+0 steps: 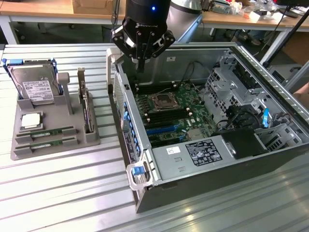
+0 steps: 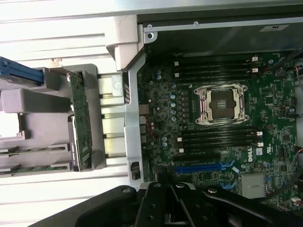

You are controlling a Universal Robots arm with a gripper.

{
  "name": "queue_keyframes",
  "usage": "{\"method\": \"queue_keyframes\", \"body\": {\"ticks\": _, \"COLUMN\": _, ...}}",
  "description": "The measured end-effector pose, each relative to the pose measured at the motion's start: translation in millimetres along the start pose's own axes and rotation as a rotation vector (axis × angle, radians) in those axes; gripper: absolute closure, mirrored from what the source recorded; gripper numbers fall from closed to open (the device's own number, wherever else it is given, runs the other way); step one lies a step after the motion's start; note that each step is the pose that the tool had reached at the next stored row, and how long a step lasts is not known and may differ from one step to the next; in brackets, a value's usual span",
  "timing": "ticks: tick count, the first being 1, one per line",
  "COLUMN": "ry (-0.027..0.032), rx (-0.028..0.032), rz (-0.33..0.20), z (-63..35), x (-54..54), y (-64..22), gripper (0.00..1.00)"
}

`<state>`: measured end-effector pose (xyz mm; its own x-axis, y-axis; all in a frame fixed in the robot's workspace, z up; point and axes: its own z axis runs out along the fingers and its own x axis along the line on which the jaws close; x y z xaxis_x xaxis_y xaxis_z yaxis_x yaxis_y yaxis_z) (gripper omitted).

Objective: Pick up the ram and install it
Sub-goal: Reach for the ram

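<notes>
Two ram sticks (image 1: 46, 131) (image 1: 47, 143), thin and green, lie flat in the front slots of the grey tray (image 1: 19, 104); in the wrist view they are the ram sticks (image 2: 33, 150) (image 2: 28, 168). My gripper (image 1: 140, 65) hangs over the back left corner of the open computer case (image 1: 207, 169), well away from the tray. Its fingers are shut with nothing between them, as the wrist view's gripper (image 2: 165, 210) also shows. Empty black memory slots (image 1: 166, 116) (image 2: 218, 137) flank the bare processor socket (image 1: 162, 101) on the motherboard.
The tray also holds a silver hard drive (image 1: 34, 86), a processor chip (image 1: 30, 121) and an upright expansion card (image 1: 86, 108) (image 2: 80, 118). Drive cages and cables (image 1: 236, 96) crowd the case at the exterior view's right. A power supply (image 1: 193, 157) sits at its front.
</notes>
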<state>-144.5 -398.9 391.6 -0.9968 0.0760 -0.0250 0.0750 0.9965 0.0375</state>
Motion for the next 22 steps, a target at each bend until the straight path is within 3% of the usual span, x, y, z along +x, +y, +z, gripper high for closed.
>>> {"method": "queue_keyframes", "body": {"ticks": 22, "ry": 0.0000, "rx": -0.0001, "rz": 0.000, "z": -0.2, "x": 8.3, "y": -0.6, "gripper": 0.89}}
